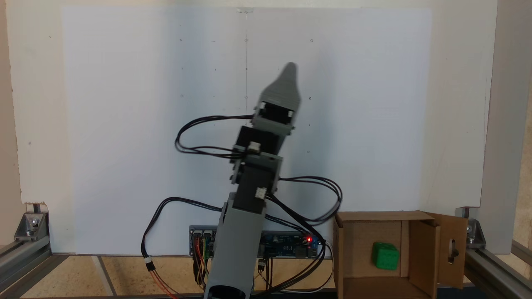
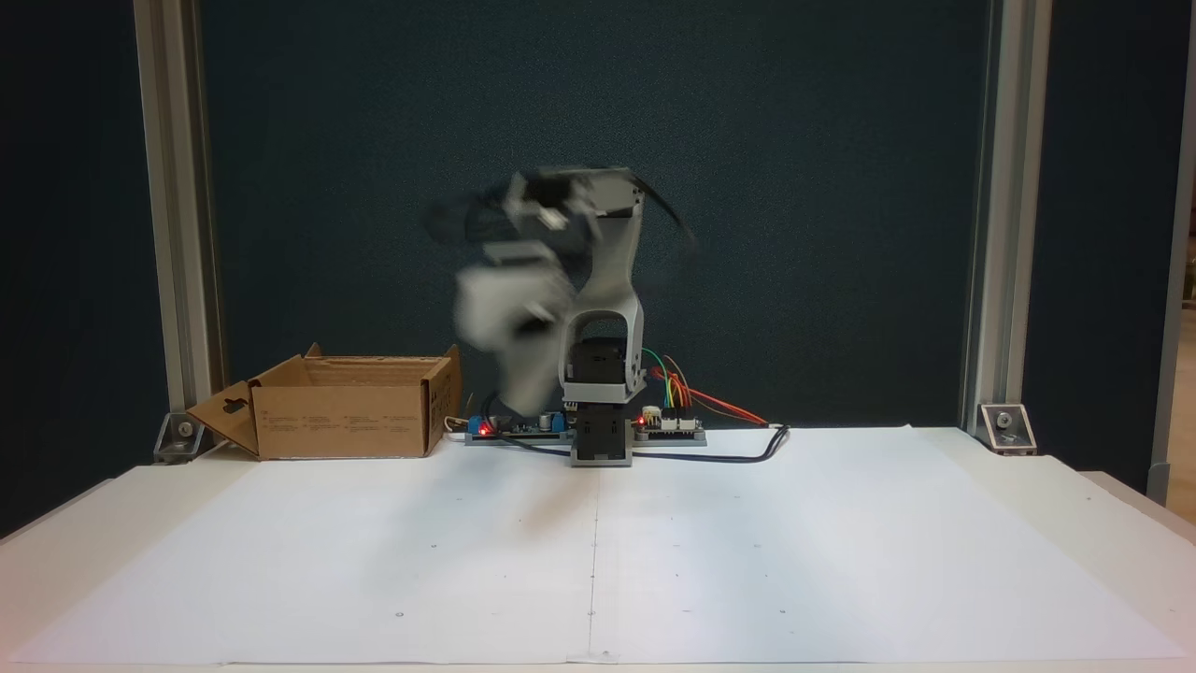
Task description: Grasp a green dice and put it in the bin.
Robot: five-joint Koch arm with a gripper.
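Dice: the small bright green plastic dice (image 1: 385, 256) lies inside the brown corrugated cardboard bin (image 1: 357, 216), on its floor.
Bin: in a fixed view, far left of the arm's base (image 2: 346, 411), keyhole flap open.
Gripper: grey plastic gripper (image 1: 290, 70) raised over the white paper sheet (image 1: 124, 124); one tip shows, blurred elsewhere (image 2: 523, 393), so open or closed cannot be told.

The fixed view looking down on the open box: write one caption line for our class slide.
Green dice lying inside the cardboard bin, with the arm's tool raised over the white sheet, clear of the box.
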